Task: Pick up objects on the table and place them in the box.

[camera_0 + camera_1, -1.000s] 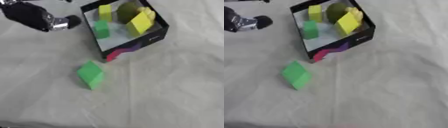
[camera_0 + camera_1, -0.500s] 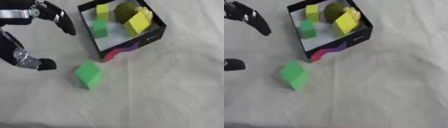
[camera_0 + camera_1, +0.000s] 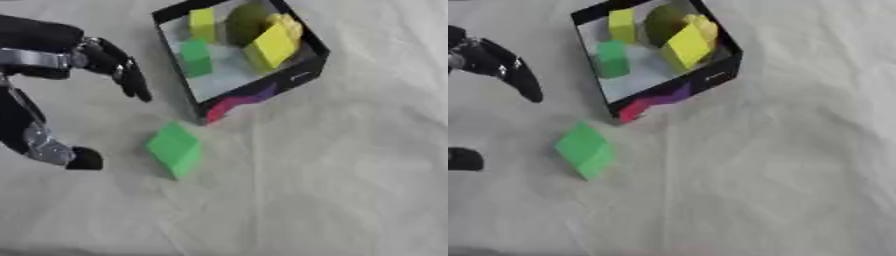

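The left hand is hovering spread open just left of the green block, which is lying on the tabletop near the box. It should straddle the block before closing.

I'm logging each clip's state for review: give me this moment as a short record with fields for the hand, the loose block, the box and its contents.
left hand: open, fingers and thumb spread, to the left of the green block, not touching it
right hand: not in view
green block: on the cloth, outside the box, near its lower corner
box: black, open top, upper middle of the table
box contents: small green block, yellow block, yellow-green block, a dark olive rounded thing
surface: pale wrinkled cloth
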Motion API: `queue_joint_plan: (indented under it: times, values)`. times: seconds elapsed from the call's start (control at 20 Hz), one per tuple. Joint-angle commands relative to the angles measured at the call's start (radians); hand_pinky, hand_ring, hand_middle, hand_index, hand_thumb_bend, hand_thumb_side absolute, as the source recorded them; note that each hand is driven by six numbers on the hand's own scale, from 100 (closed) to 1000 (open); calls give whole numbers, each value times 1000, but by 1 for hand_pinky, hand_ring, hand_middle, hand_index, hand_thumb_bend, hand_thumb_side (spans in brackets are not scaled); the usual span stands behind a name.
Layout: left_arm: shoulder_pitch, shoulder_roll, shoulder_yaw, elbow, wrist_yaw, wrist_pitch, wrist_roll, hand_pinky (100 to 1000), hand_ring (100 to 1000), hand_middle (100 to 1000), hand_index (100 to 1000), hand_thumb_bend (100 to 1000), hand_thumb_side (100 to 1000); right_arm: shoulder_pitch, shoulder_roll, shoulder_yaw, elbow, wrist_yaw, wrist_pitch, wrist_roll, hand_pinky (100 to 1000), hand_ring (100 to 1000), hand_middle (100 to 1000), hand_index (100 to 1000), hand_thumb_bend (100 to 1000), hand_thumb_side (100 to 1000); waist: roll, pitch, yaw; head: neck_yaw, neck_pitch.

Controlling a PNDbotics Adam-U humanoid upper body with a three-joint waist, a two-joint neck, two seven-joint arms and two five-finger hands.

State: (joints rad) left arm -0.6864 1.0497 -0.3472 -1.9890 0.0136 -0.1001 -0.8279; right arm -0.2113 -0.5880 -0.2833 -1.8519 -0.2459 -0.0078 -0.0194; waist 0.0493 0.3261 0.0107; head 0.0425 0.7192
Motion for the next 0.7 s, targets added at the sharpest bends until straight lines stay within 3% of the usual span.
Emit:
queue_joint_plan:
  times: [0.05, 0.5, 0.7]
  values:
    - [-26, 20, -27, -11, -21, 41, -25, 790, 743, 771, 844, 501, 472, -11, -27, -7, -14, 2, 1, 6, 806, 712, 687, 834, 100, 658, -3, -32, -3, -2, -10]
    - [-52, -1, -111, -11, -103, 106, -79, 788, 737, 757, 801, 563, 350, -15, -23, -1, -11, 6, 7, 17, 807, 712, 688, 835, 100, 664, 6, -31, -10, -3, -12]
    - [-53, -3, -142, -11, -141, 112, -79, 785, 727, 758, 804, 604, 347, -16, -20, 0, -10, 8, 11, 21, 807, 711, 688, 836, 100, 666, 10, -30, -13, -2, -13]
